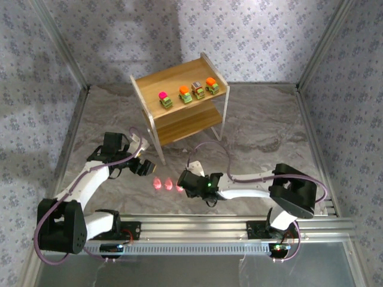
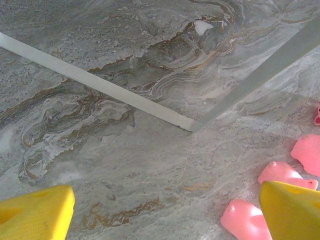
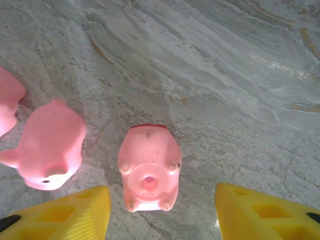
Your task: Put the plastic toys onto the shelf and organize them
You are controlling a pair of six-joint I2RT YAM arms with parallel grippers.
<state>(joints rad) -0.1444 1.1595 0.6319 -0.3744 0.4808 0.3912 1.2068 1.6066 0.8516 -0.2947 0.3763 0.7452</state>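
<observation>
Four little cars (image 1: 187, 94) stand in a row on the top tier of the wooden shelf (image 1: 154, 83). Pink figures (image 1: 163, 184) lie close together on the table in front of it. My right gripper (image 3: 162, 215) is open, its yellow fingers (image 3: 75, 215) on either side of one pink figure (image 3: 149, 172), which lies belly up and touches neither finger. Two more pink figures (image 3: 50, 147) lie to its left. My left gripper (image 2: 165, 220) is open over bare table, with pink figures (image 2: 284, 173) next to its right finger (image 2: 292, 210).
White metal bars of the shelf frame (image 2: 100, 85) cross the table ahead of the left gripper and meet at a corner. The shelf's lower tier (image 1: 185, 122) is bare wood. Patterned walls close in the marbled table (image 1: 269, 131).
</observation>
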